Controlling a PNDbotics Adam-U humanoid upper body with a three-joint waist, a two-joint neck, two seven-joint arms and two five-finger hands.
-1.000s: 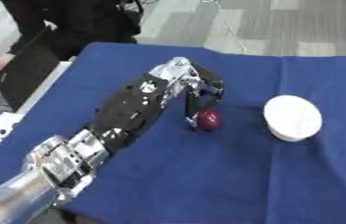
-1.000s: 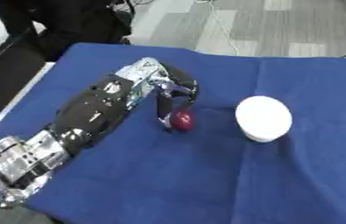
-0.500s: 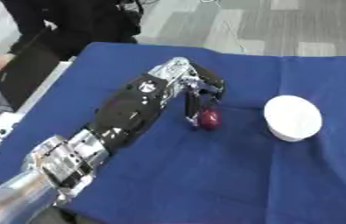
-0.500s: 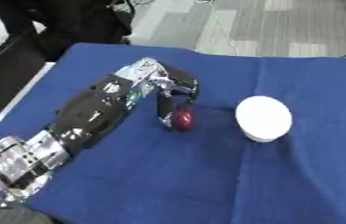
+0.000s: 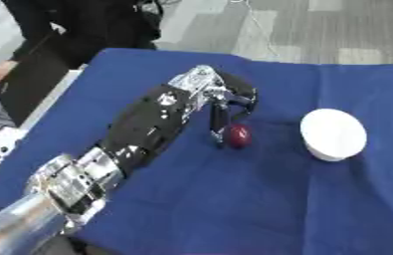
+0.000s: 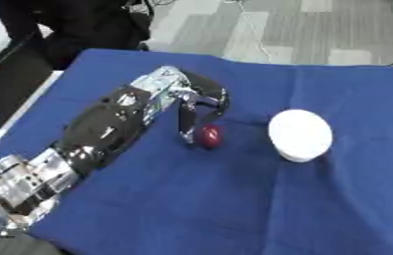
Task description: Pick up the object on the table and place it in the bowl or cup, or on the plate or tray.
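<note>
left hand (image 5: 221, 94) reaching across the blue desk (image 5: 234, 199), its fingers (image 5: 218, 124) curled down around a small dark red round object (image 5: 237, 136) that rests on the cloth. a white bowl (image 5: 333, 134) sits upright near the object, to its right, apart from it.

Office or lab setting: grey carpet-tile floor (image 5: 321, 30) with cables (image 5: 260, 35) lying across it, a worktop (image 5: 234, 199) under a blue cloth, and an open laptop (image 5: 25, 84) at its left edge.
</note>
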